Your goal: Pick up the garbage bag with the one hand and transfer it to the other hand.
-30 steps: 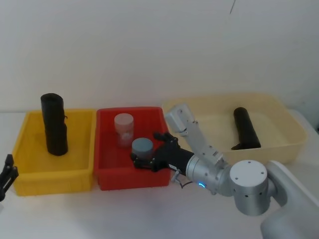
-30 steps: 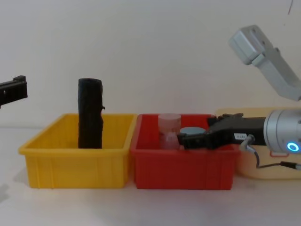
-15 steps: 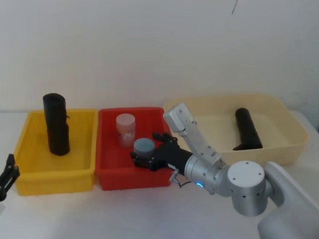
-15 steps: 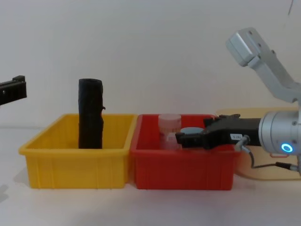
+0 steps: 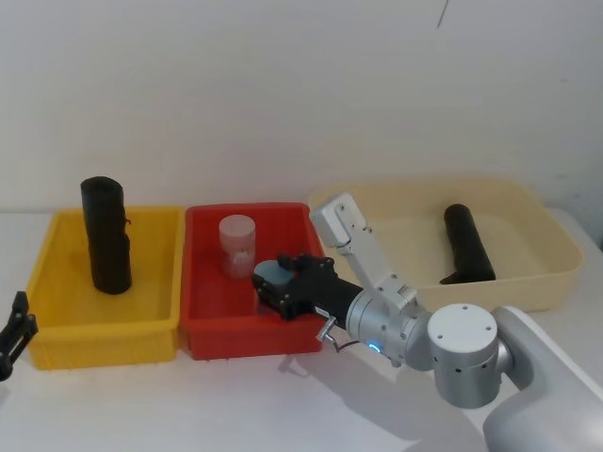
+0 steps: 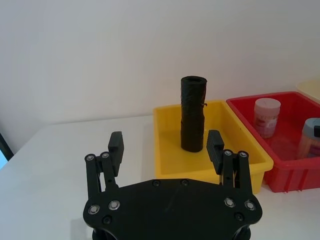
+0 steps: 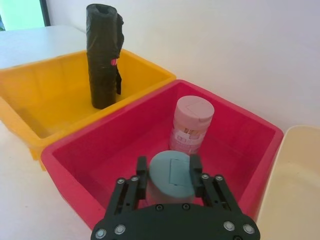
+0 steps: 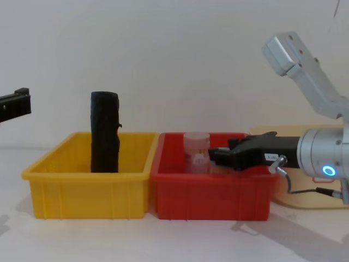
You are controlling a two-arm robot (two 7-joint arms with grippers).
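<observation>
— Target check: where is the smooth black cylindrical roll of garbage bags (image 5: 468, 243)?
— Lying on its side in the cream plastic tub (image 5: 537, 282) at the far right of the row, about mid-tub, nothing touching it. Well apart from both grippers.
— And the nearer one, the right gripper (image 7: 168, 170)?
— Over in the red plastic bin (image 5: 245, 341), middle of the row. The arm carries a blue glowing ring (image 8: 329, 171), and its black fingers (image 7: 195, 169) sit one each side of a short jar with a grey-blue lid (image 7: 170, 176), pressed up to the lid's edges as the wrist view has it. That's what it has hold of, not the roll.
— Anything beside that jar?
— A taller pale pink translucent jar (image 5: 236, 245), just behind it and to its left, upright in the red bin, close but not in the grip.
— Left side?
— The left gripper (image 6: 165, 142) hangs off the left end of the row, beyond the yellow plastic bin (image 5: 104, 341), higher than the bins' rims in the chest view. Fingers spread wide, nothing between them.
— And the other black roll with a small side flap (image 5: 105, 237)?
— Upright in the yellow bin near its back left, taller than the bin's walls, standing free.
</observation>
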